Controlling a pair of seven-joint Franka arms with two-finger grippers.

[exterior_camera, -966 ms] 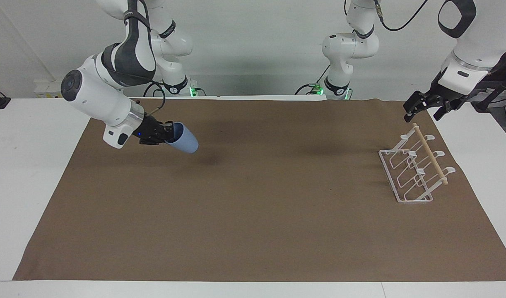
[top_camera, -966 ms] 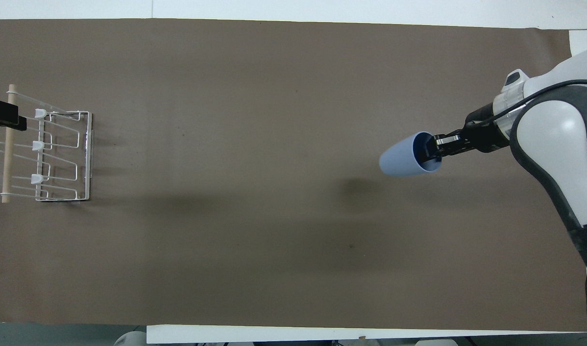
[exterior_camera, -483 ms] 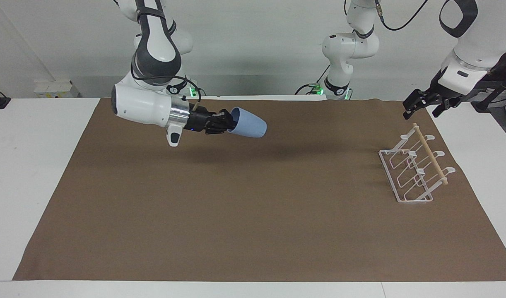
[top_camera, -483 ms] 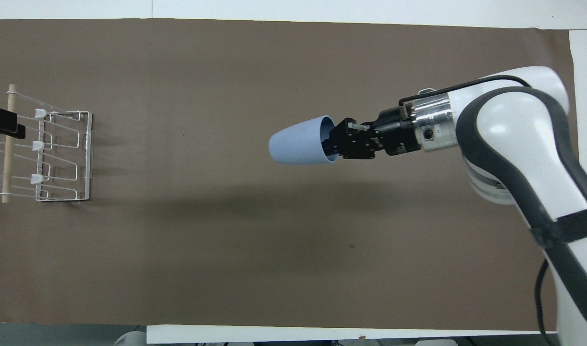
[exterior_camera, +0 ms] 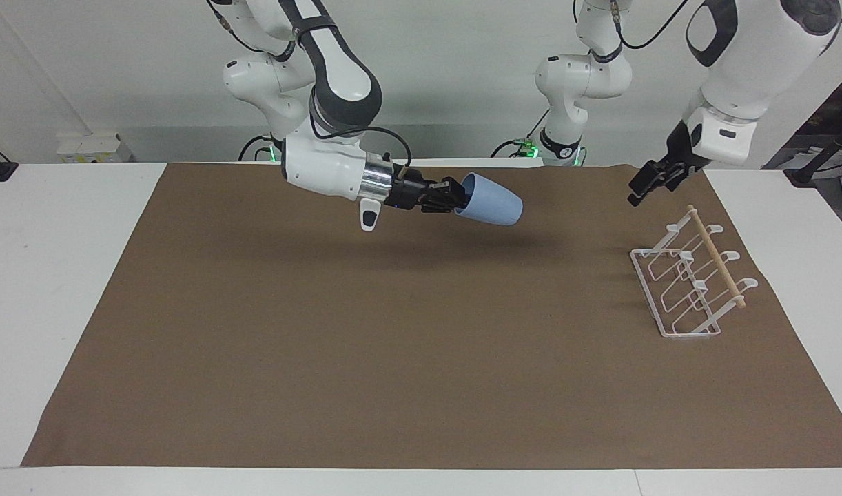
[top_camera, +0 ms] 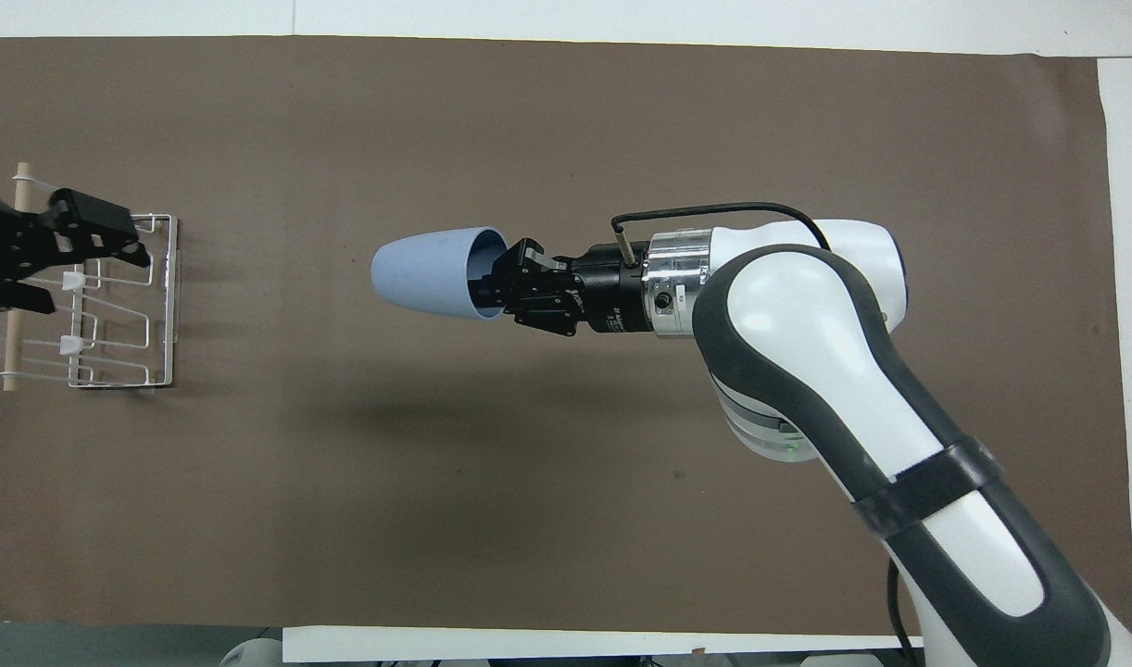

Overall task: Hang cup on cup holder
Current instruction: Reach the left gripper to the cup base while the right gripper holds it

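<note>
The light-blue cup (exterior_camera: pixel 493 201) (top_camera: pixel 427 273) is held on its side in the air over the middle of the mat, its bottom pointing toward the left arm's end of the table. My right gripper (exterior_camera: pixel 462 196) (top_camera: pixel 492 283) is shut on the cup at its rim, with one finger inside the mouth. The white wire cup holder (exterior_camera: pixel 690 282) (top_camera: pixel 112 306), with a wooden dowel across its top, stands on the mat at the left arm's end. My left gripper (exterior_camera: pixel 648 187) (top_camera: pixel 84 278) hangs open in the air over the holder, touching nothing.
A brown mat (exterior_camera: pixel 393 344) covers most of the white table (exterior_camera: pixel 49 275). Nothing else lies on it. The right arm stretches high across the mat from its own end toward the middle.
The right arm has carried the cup from its own end of the table to over the middle, toward the cup holder. The left gripper has shifted inward, over the holder.
</note>
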